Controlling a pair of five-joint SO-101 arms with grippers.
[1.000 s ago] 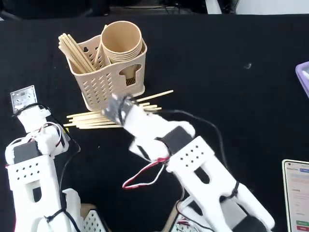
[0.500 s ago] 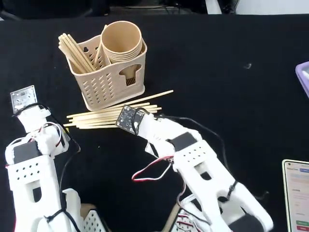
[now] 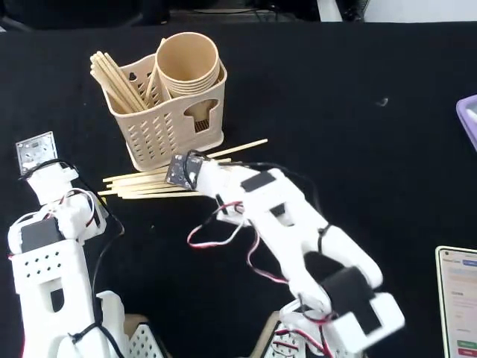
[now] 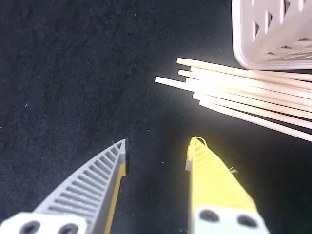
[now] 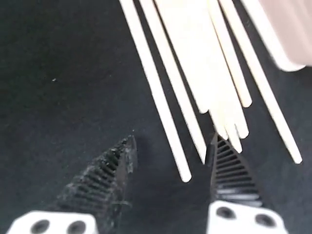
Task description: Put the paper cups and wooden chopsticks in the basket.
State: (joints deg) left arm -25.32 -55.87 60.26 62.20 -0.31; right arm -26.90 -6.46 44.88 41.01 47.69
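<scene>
Right claw (image 5: 173, 146) is spread wide and holds nothing. Its two tips straddle the ends of the loose chopsticks (image 5: 165, 87), which lie flat on the black tabletop (image 3: 335, 112) just below the basket (image 3: 168, 127) in the upper left of the high view. Left claw (image 4: 157, 144) is also parted and empty, hanging near the other end of that bundle without touching it.

By my reading the task is well past halfway. The stacked paper cups (image 3: 188, 63) sit nested in the basket's right compartment, and a sheaf of upright chopsticks (image 3: 115, 78) leans in its left one. What is left is the bundle on the tabletop, none of it yet gripped.

Half a second ago the right claw sat a little lower and further right in the high view. It has since slid back up and left over the sticks, and the arm's rear links have risen from the bottom of the frame. Bundle, basket and left arm look unchanged.
</scene>
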